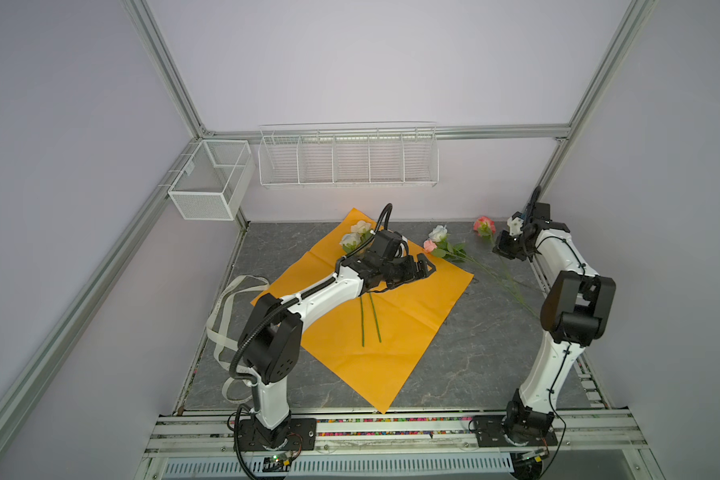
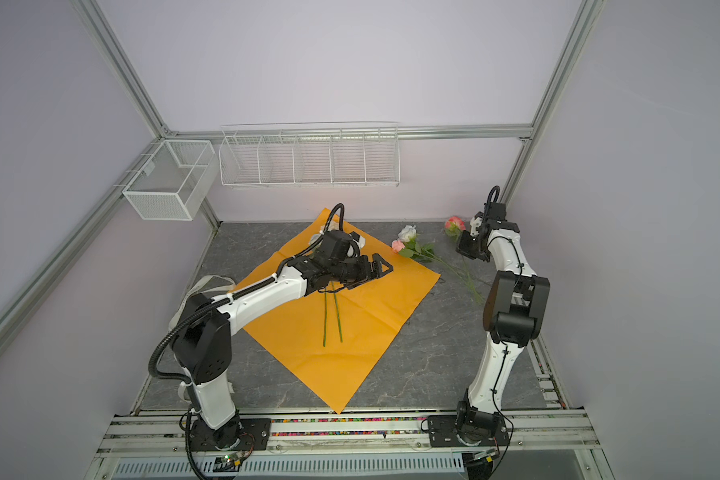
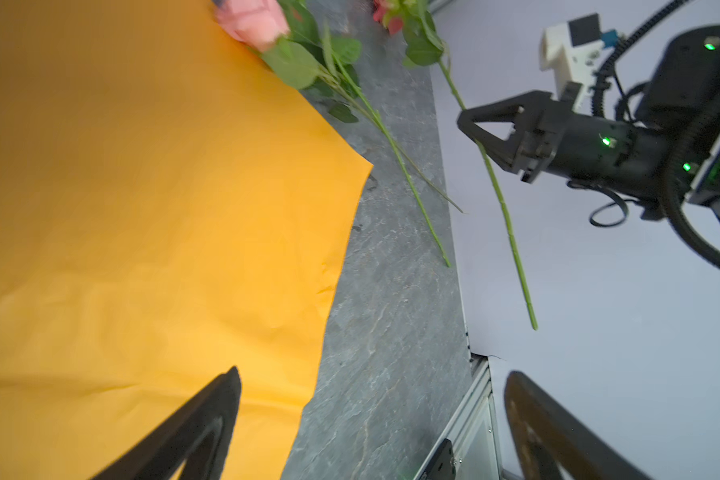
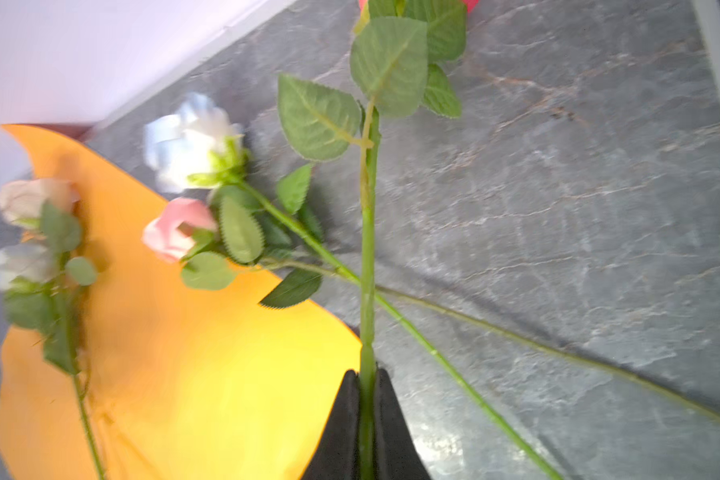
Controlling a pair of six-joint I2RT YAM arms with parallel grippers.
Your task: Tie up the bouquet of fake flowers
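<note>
Lying loose and unbundled, five soft-petalled artificial roses [image 2: 408, 233] have thin green stems and serrated leaves. Two cream roses [image 1: 356, 236] rest on the flat, creased, diamond-laid orange paper sheet [image 1: 391, 332]. A white-and-pink pair [image 1: 435, 240] lies at the sheet's two o'clock edge. One deep-pink rose [image 1: 484, 225] is further out at two o'clock, its knobbly stem [image 4: 367, 249] pinched by the right gripper [image 4: 366, 376]. Spread wide, the left gripper [image 1: 427, 266] hovers above the paper. One cream ribbon [image 1: 225, 307] loops at nine o'clock on the grey marbled tabletop [image 1: 474, 353].
</note>
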